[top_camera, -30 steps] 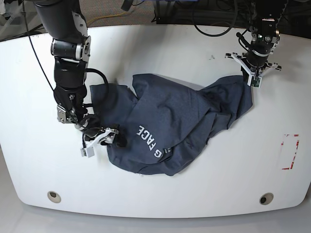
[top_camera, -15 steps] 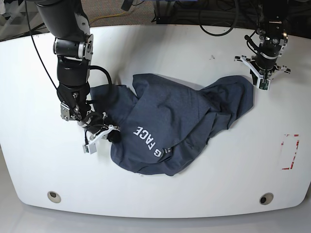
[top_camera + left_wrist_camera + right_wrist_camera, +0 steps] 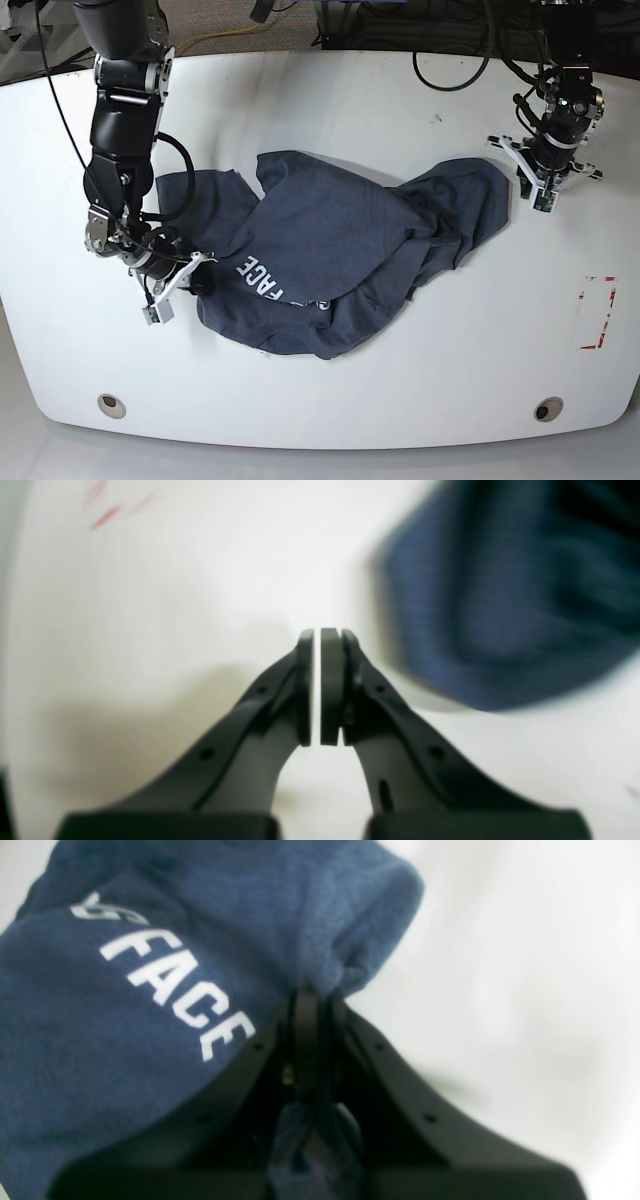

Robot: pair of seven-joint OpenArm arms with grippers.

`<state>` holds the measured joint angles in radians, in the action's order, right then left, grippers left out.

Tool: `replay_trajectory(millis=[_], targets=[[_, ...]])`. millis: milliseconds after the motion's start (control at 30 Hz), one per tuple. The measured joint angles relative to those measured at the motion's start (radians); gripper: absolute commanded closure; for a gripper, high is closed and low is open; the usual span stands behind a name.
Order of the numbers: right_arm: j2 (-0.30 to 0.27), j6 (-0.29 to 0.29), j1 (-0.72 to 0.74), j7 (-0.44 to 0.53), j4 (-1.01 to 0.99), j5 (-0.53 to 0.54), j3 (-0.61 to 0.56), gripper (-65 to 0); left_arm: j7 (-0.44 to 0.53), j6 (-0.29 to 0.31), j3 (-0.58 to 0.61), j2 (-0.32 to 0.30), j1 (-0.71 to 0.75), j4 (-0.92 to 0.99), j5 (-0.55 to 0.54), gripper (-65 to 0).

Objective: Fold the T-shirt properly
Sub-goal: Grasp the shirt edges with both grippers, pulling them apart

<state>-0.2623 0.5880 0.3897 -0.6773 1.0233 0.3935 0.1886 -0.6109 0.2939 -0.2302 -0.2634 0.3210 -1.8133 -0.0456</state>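
Two arms flank the crumpled T-shirt (image 3: 330,260), bunched at the middle of the white table (image 3: 330,420) with only "FACE" legible. The right gripper (image 3: 185,275) has its fingers pinched on a fold at the garment's near-left edge; the left gripper (image 3: 320,685) hangs beside the far-right corner, pads nearly touching, holding nothing. Spreading the shirt flat likely calls for a low, steady outward pull while the other arm takes the opposite edge. Red tape marks (image 3: 597,312) sit well apart; overlapping folds and a buried sleeve look the main obstacle.
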Motion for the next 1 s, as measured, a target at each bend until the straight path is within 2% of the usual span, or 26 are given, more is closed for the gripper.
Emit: replay_trajectory(millis=[33,100,267,333,400,567,1000], targets=[[0.0,0.0,-0.006,-0.005,0.001,0.0,0.0,0.0,-0.002,0.009,0.0,0.017,0.0,0.0,0.0,-1.8],[-0.001,0.0,-0.015,-0.004,0.003,0.0,0.001,0.0,-0.003,0.051,-0.004,0.03,0.003,0.001,0.0,-8.5],[0.0,-0.001,-0.034,-0.008,0.002,-0.002,0.0,0.0,-0.002,0.128,-0.02,0.066,0.0,0.001,0.007,-36.5],[0.007,0.0,-0.038,-0.004,0.003,0.0,0.001,0.0,-0.003,0.135,-0.031,0.083,0.0,0.001,0.007,-46.5],[0.016,-0.001,-0.043,0.003,0.003,0.0,0.001,0.0,-0.003,0.134,-0.04,0.101,-0.001,0.003,0.008,-51.8],[0.026,0.0,-0.056,-0.001,0.003,-0.001,0.0,0.0,-0.008,0.134,-0.048,0.111,-0.051,0.023,0.008,-52.5],[0.027,-0.004,-0.054,0.0,0.003,-0.001,0.0,0.0,0.013,0.134,-0.05,0.121,-0.175,0.262,-0.002,-51.8]])
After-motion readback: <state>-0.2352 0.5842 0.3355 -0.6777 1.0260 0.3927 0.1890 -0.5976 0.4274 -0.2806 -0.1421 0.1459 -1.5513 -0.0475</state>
